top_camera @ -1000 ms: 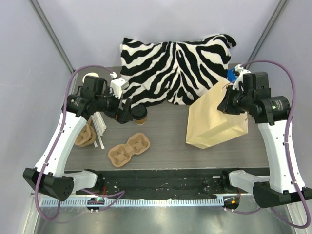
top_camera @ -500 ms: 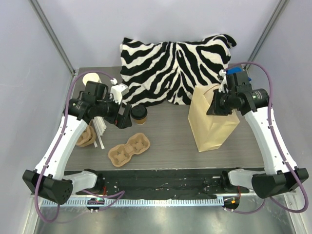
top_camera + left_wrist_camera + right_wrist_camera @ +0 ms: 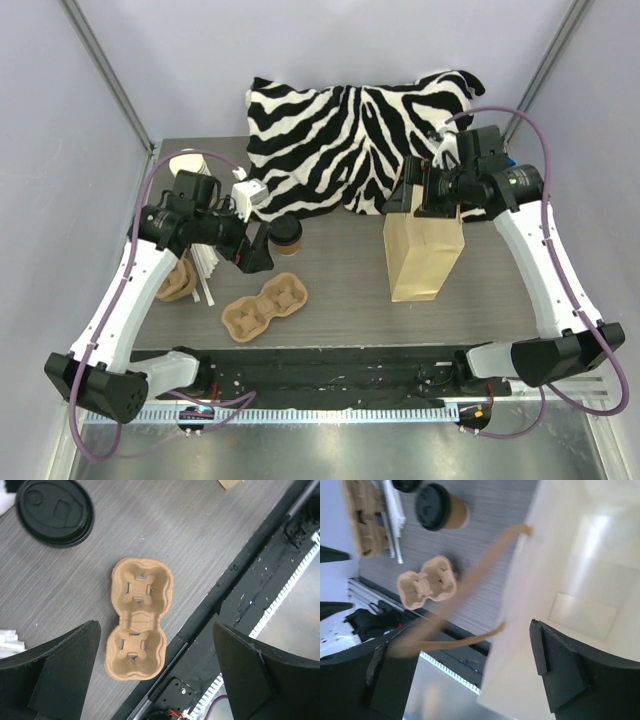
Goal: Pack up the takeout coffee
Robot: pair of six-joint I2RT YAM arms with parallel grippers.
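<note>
Left gripper [image 3: 155, 630]: we see it agape.
Right gripper [image 3: 462, 640]: agape over the paper bag [image 3: 425, 255].
Takeout coffee [image 3: 288, 235]: upright — on table [image 3: 345, 270].

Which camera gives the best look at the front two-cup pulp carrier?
Left wrist: the carrier lies centred, whole, both wells sharp from above. Top external shows it whole but small. Right wrist shows it small, next to the blurred bag handle.

Three cameras, one table [image 3: 340, 290]
Overhead sees everything; both close wrist views (left straight down) share the pulp carrier [image 3: 264, 307].
</note>
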